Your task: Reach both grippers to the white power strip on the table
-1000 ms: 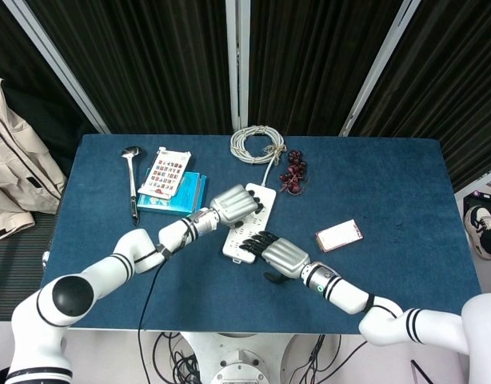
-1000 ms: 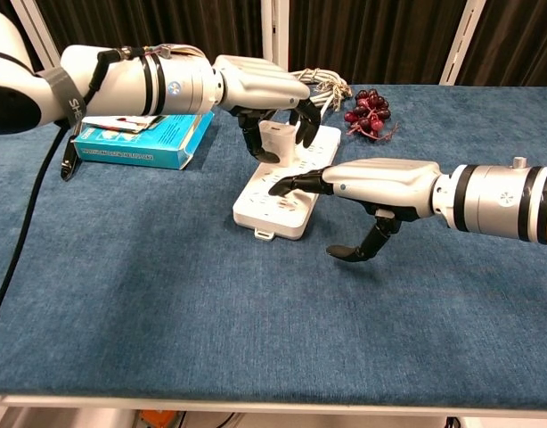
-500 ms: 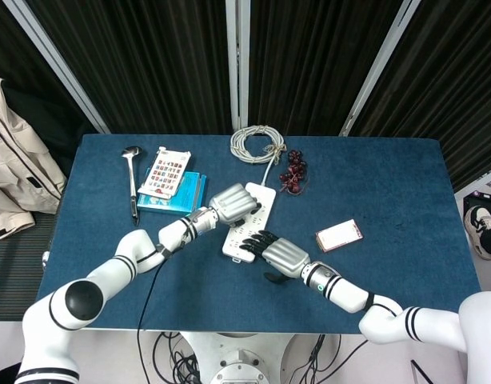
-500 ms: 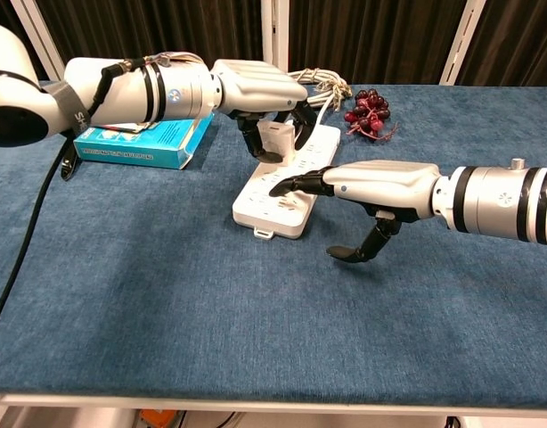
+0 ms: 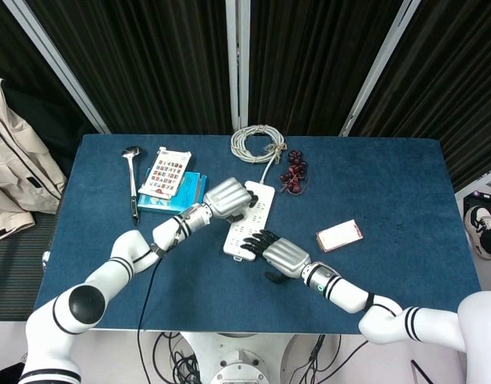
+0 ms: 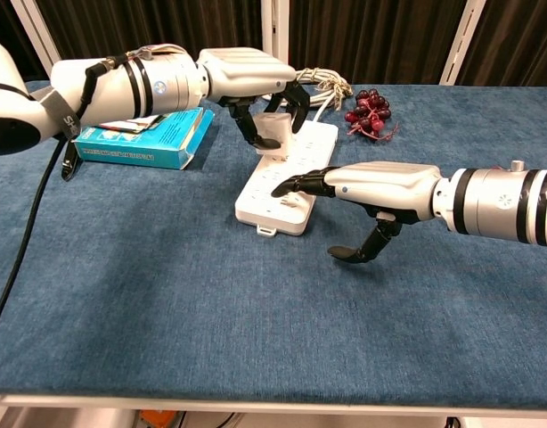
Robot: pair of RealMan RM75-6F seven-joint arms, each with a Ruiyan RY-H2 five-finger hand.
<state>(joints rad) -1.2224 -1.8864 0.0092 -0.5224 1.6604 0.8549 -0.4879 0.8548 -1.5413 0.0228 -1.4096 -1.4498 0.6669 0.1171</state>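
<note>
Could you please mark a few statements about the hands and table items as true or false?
1. The left hand is over the far part of the power strip, fingers around a white plug. True.
2. The right hand holds the small white box. False: the small white box lies apart on the cloth, to the right of that hand in the head view; the fingertips rest on the strip's near part.
3. The grapes sit on the blue box. False: they lie on the table by the strip's far end.
4. A coiled cable lies beyond the strip. True.
5. The ladle lies left of the box. True.
</note>
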